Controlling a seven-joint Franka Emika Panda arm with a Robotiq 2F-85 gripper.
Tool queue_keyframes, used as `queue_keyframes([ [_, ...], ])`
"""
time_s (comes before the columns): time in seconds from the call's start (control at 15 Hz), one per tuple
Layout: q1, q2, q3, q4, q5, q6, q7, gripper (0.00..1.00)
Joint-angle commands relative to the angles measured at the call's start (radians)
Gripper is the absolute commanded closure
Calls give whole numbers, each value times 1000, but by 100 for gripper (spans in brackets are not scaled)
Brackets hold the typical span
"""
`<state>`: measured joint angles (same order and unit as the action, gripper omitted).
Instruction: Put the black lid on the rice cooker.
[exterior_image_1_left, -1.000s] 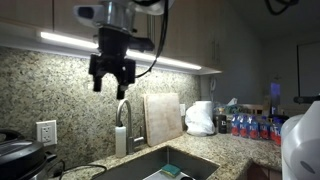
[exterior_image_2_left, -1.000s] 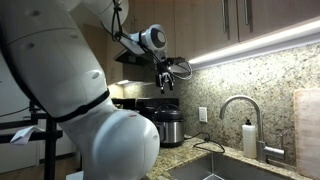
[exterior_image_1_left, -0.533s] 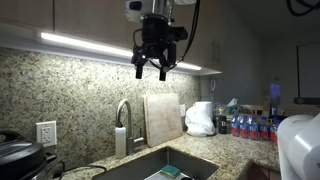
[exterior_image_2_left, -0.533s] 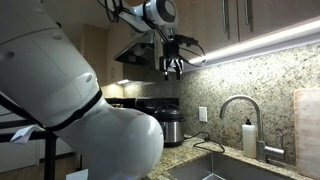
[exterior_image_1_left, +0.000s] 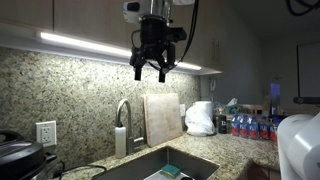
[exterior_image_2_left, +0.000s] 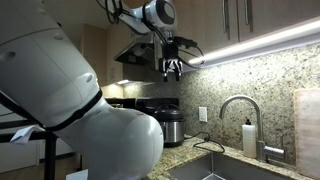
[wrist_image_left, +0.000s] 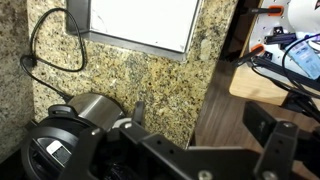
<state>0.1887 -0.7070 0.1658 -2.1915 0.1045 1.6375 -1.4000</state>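
My gripper (exterior_image_1_left: 152, 70) hangs high under the cabinets, above the sink, open and empty; it also shows in the other exterior view (exterior_image_2_left: 172, 70). In the wrist view its fingers (wrist_image_left: 200, 125) stand wide apart with nothing between them. The rice cooker (exterior_image_2_left: 166, 126) stands on the counter by the wall, dark on top with a silvery body, far below and to the side of the gripper. In an exterior view it is the dark round appliance at the lower left (exterior_image_1_left: 18, 157). In the wrist view a round black top (wrist_image_left: 55, 150) lies beside a silvery pot (wrist_image_left: 95, 105). I cannot tell the black lid apart from the cooker.
A steel sink (exterior_image_1_left: 150, 165) with a tap (exterior_image_1_left: 122, 115) sits below the gripper. A wooden cutting board (exterior_image_1_left: 162, 118) leans on the granite wall. A white bag (exterior_image_1_left: 200, 118) and bottles (exterior_image_1_left: 250, 127) stand further along. A cable (wrist_image_left: 45, 45) lies on the counter.
Over the last second the gripper swung sideways along the wall and rose slightly. Since half a second ago it has not moved.
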Motion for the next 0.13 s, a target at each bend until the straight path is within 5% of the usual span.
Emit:
queue_keyframes([
  [0.0,48,7,-30,3,-24,0,25,0],
  [0.07,48,7,-30,3,-24,0,25,0],
])
